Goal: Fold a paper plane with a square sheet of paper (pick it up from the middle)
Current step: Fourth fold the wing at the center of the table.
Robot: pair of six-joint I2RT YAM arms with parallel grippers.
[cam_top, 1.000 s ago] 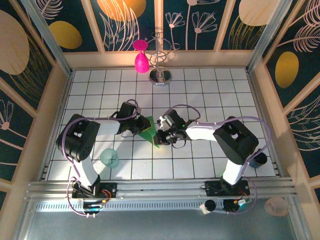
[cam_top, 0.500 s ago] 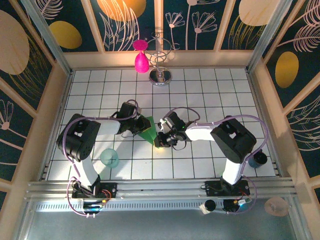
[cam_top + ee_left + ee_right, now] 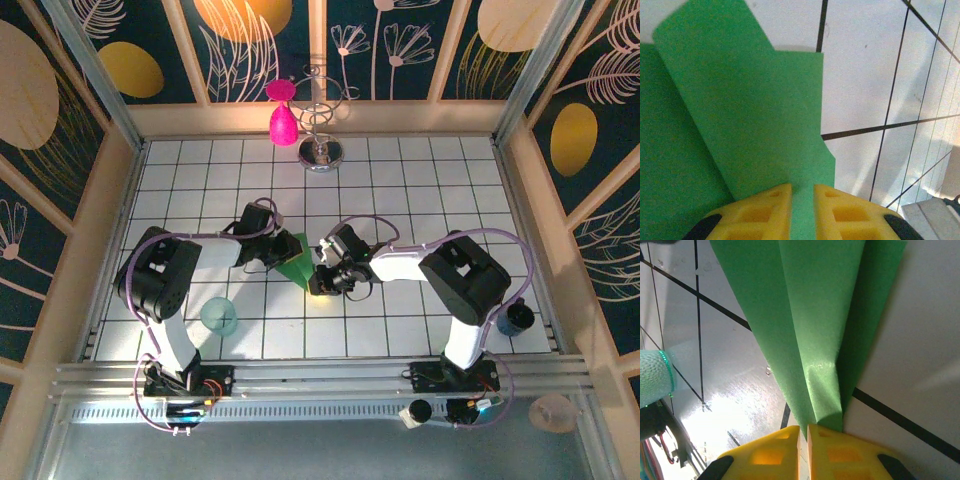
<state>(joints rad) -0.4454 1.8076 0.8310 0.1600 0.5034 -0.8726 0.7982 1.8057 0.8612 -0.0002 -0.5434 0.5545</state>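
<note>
The paper plane [image 3: 296, 260] sits mid-table, flat on the tiles between the two arms, half made (a narrow green wedge rather than a finished dart). The left gripper [image 3: 277, 252] is slightly open over its broad end and the right gripper [image 3: 320, 277] is slightly open at its narrow end, so the paper spans the short gap between them. Its long axis runs from the left claw, slightly farther back, toward the right claw, slightly nearer the bases; neither arm is closer, since both are right at it. Any next crease, I judge, has to follow that line.

The left wrist view shows stepped, overlapping layers fanning away from the yellow fingers [image 3: 765, 210], which the top view hides. The right wrist view shows folds converging to a point at its fingers [image 3: 840, 450], a ridge down the middle, and the teal cup [image 3: 654, 377] well off to one side
</note>
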